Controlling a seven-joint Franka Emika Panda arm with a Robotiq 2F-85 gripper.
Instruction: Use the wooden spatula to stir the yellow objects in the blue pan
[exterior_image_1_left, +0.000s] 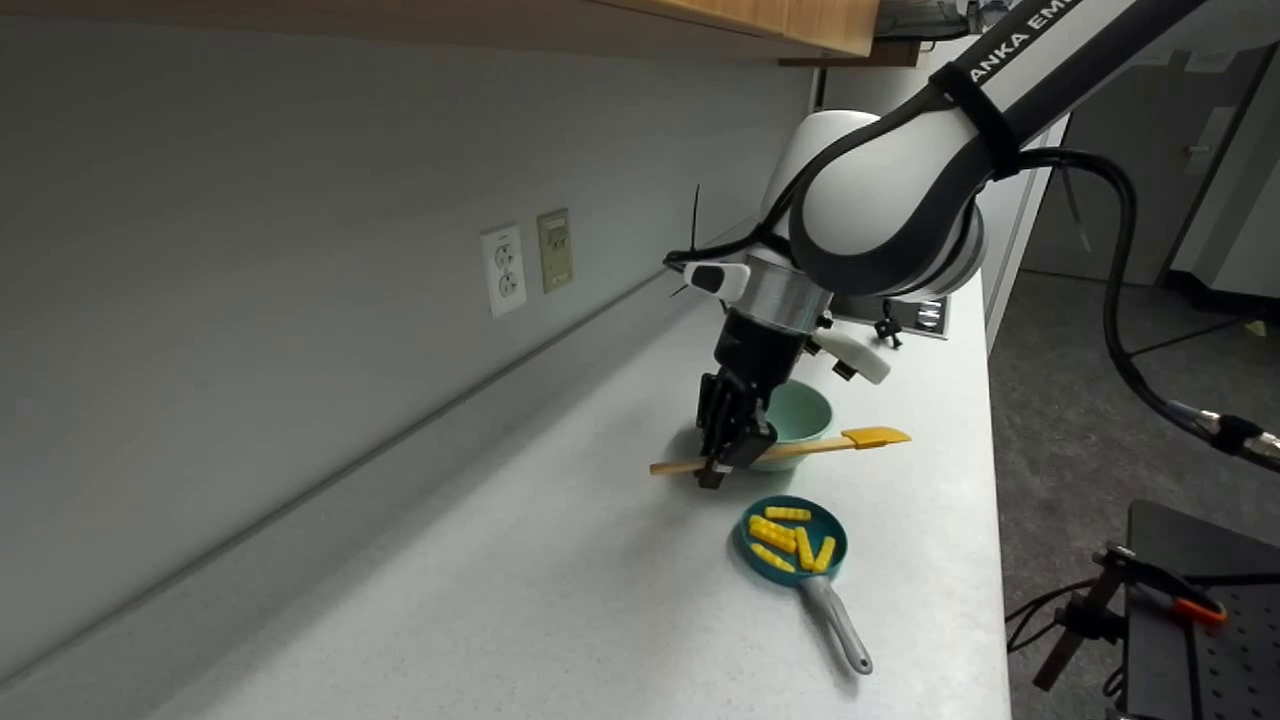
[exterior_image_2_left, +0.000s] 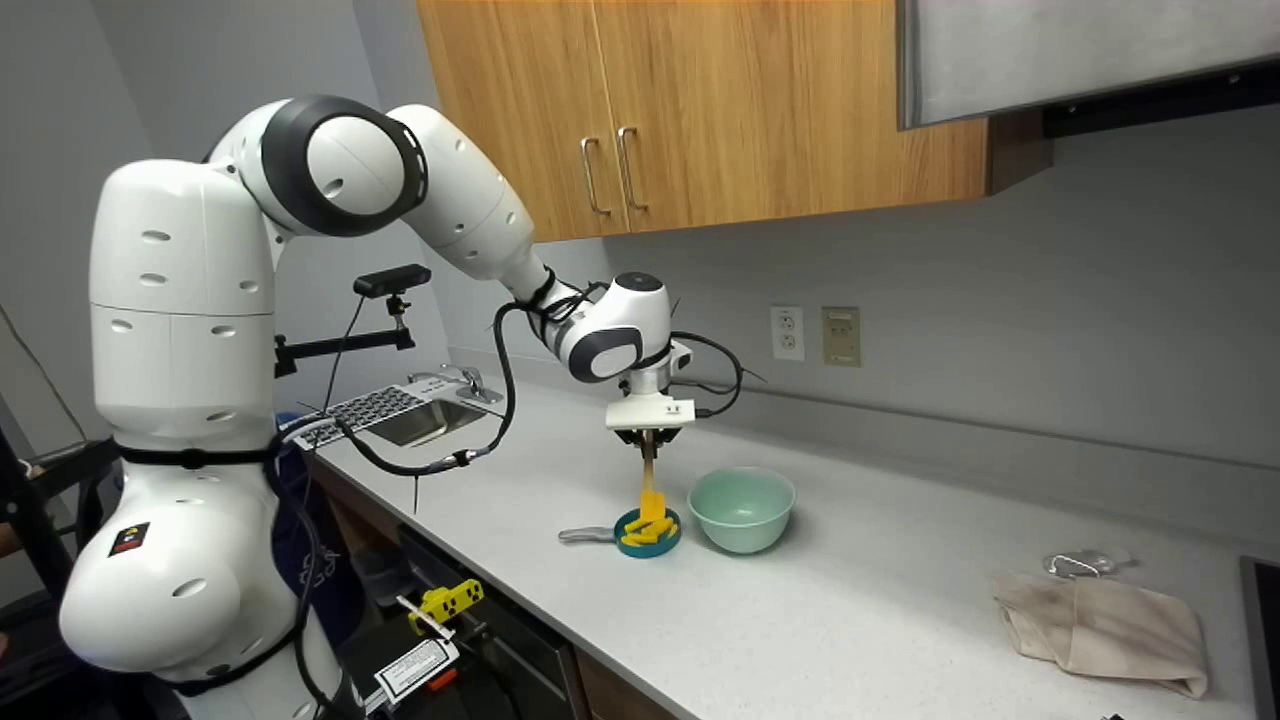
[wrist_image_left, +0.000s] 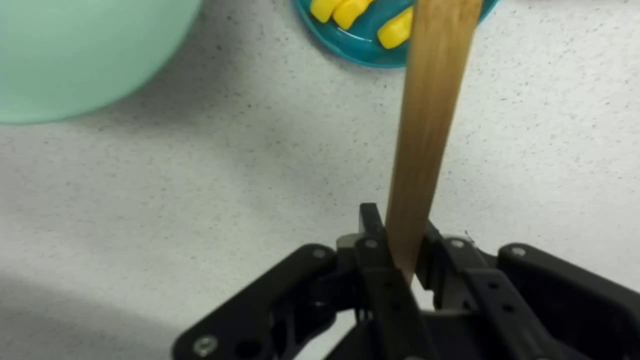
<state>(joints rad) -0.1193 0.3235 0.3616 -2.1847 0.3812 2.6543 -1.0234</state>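
Wooden spatula (wrist_image_left: 423, 135) in the gripper (wrist_image_left: 402, 232)

counter (exterior_image_2_left: 850, 610) under blue pan (exterior_image_1_left: 820, 529), green bowl (exterior_image_2_left: 742, 528), cloth (exterior_image_2_left: 1105, 630)

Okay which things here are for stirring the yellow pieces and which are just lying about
For the job:
wooden spatula, clamped in the gripper
blue pan
yellow pieces, in the pan

Just lying about:
green bowl, beside the pan
beige cloth
clear item, unidentifiable
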